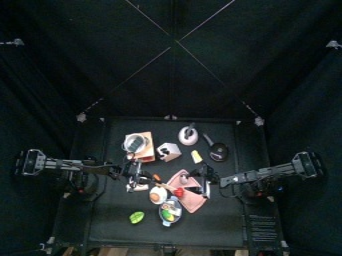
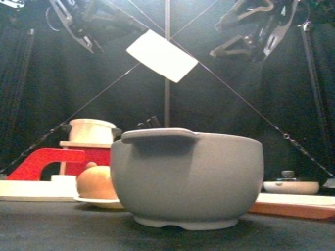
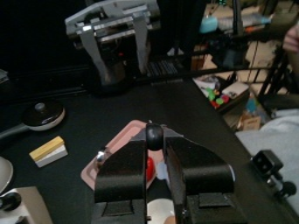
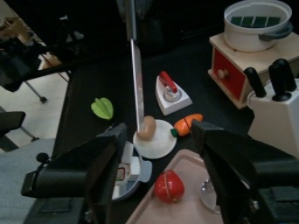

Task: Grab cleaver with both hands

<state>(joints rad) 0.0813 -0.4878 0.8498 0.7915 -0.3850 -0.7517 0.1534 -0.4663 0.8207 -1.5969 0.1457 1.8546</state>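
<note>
The cleaver (image 2: 161, 55) hangs high above the table, its broad pale blade tilted in the front view. In the left wrist view my left gripper (image 3: 152, 145) is shut on the cleaver's dark handle end (image 3: 152, 134). Facing it across the table is my right gripper (image 3: 114, 39), open. In the right wrist view the cleaver (image 4: 133, 61) shows edge-on as a thin upright line. My right gripper (image 4: 160, 131) stands wide open around its blade, with a gap on each side. In the top view both arms meet over the table's middle, near a pink board (image 1: 191, 190).
A big grey bowl (image 2: 183, 176) fills the front. A white pot (image 4: 257, 22) sits on a red stand (image 4: 233, 66) beside a knife block (image 4: 278, 105). Below lie a green pepper (image 4: 103, 108), carrot (image 4: 190, 122), tomato (image 4: 170, 185), a pan (image 3: 45, 114) and a yellow block (image 3: 49, 150).
</note>
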